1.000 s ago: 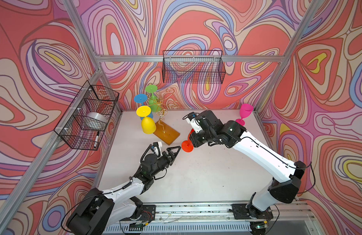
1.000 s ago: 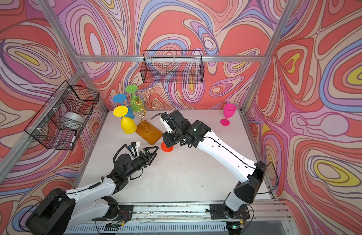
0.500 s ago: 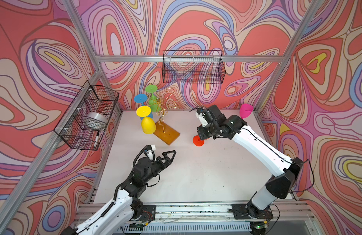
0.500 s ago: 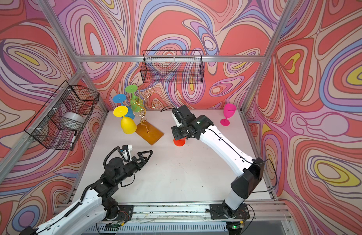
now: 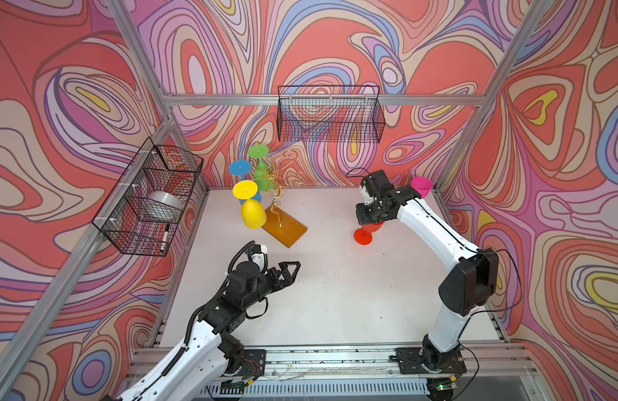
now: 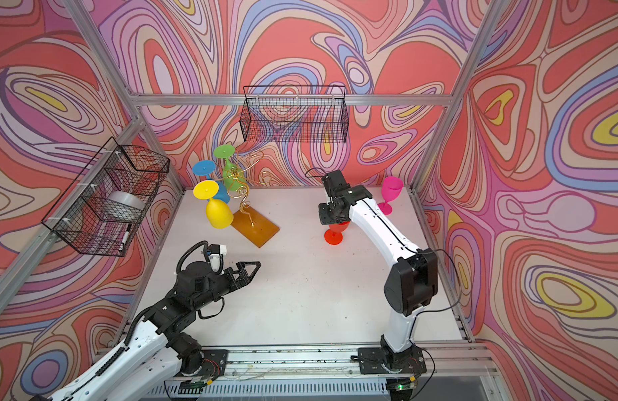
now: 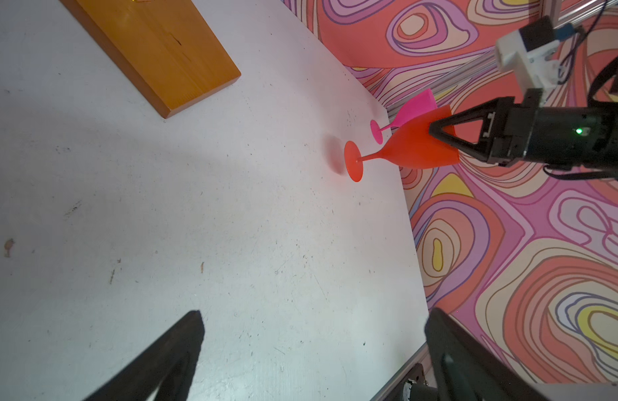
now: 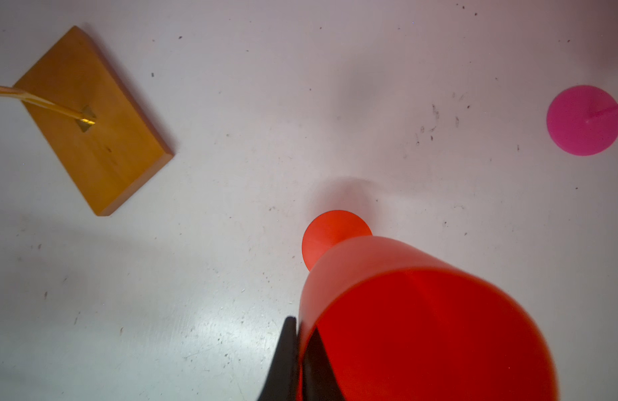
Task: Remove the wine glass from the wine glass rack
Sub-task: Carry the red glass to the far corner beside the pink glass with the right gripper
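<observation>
Your right hand [image 5: 370, 222] holds the red wine glass [image 5: 363, 236], well apart from the wine glass rack [image 5: 276, 198].
In both top views your left hand [image 6: 250, 269] is spread wide with nothing in it, and the rack stands back left on the worktop [image 6: 300, 295]. In the left wrist view your right hand [image 7: 439, 133] pinches the red wine glass [image 7: 415, 145] by its rim, foot close to the worktop. In the right wrist view its fingers [image 8: 286, 364] press together on that rim.
</observation>
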